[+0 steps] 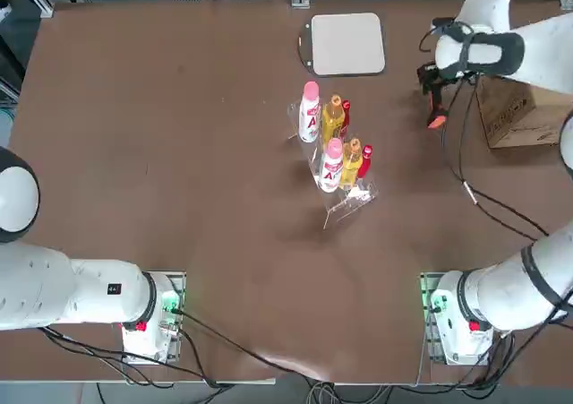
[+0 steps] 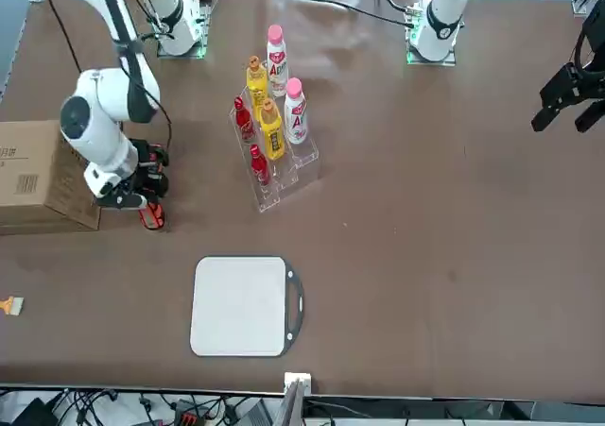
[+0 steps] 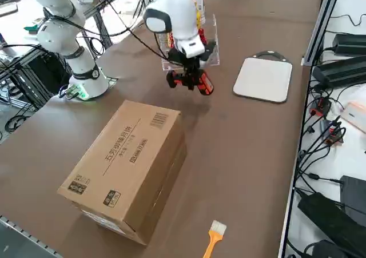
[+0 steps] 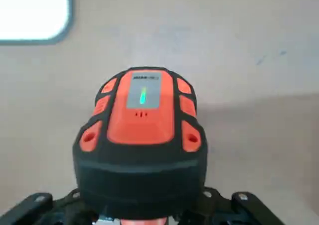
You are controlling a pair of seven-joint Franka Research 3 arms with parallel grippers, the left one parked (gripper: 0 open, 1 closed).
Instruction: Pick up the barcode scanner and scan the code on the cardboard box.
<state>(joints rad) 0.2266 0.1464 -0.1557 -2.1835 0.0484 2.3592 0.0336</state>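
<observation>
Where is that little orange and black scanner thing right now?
The barcode scanner is gripped in the right claw, lifted above the table between the cardboard box and the bottle rack, in the top view's far right part.

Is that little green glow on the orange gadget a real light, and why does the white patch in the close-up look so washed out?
Right wrist view: a green bar glows on the barcode scanner held in the right end effector; the grey pad is overexposed. Right side view: the scanner's shadow falls on the table.
</observation>
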